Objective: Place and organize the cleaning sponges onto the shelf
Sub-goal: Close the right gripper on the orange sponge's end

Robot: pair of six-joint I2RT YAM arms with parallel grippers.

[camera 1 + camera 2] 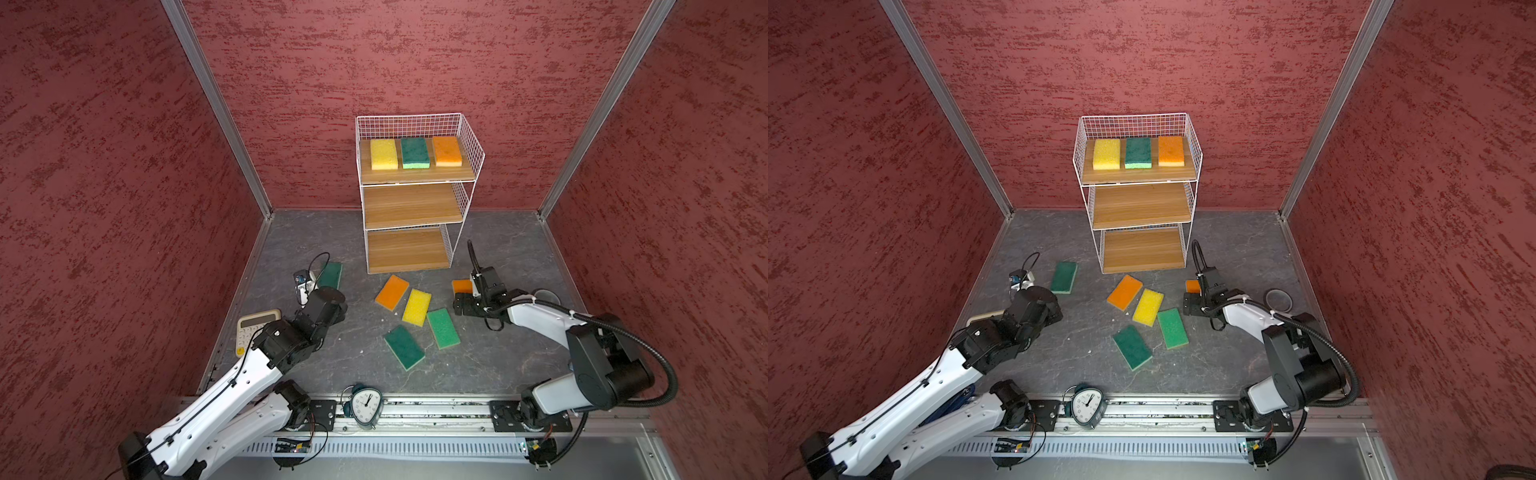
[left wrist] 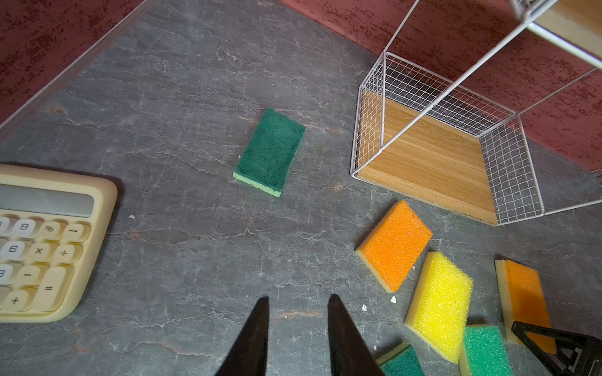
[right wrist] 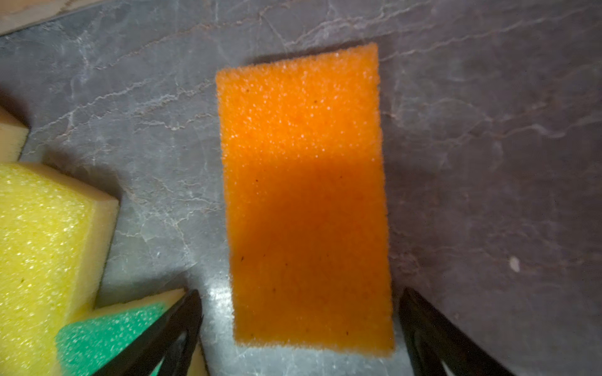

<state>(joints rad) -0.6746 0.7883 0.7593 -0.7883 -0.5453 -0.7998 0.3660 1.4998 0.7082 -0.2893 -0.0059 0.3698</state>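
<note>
The shelf [image 1: 411, 205] stands at the back wall; its top board holds a yellow [image 1: 383, 154], a green [image 1: 414, 153] and an orange sponge [image 1: 447, 151]. On the floor lie a dark green sponge [image 2: 269, 151] off to the left, and a cluster of orange [image 1: 392, 292], yellow [image 1: 416, 306], light green [image 1: 443, 328] and dark green [image 1: 404, 347] sponges. My right gripper [image 3: 300, 292] is open, its fingers straddling another orange sponge [image 3: 304, 195] flat on the floor without touching it. My left gripper [image 2: 299, 298] is open over bare floor, holding nothing.
A cream calculator [image 1: 253, 328] lies by the left wall under my left arm. A clock [image 1: 365, 405] sits on the front rail. A tape roll [image 1: 1278, 299] lies behind my right arm. The shelf's two lower boards [image 1: 407, 249] are bare.
</note>
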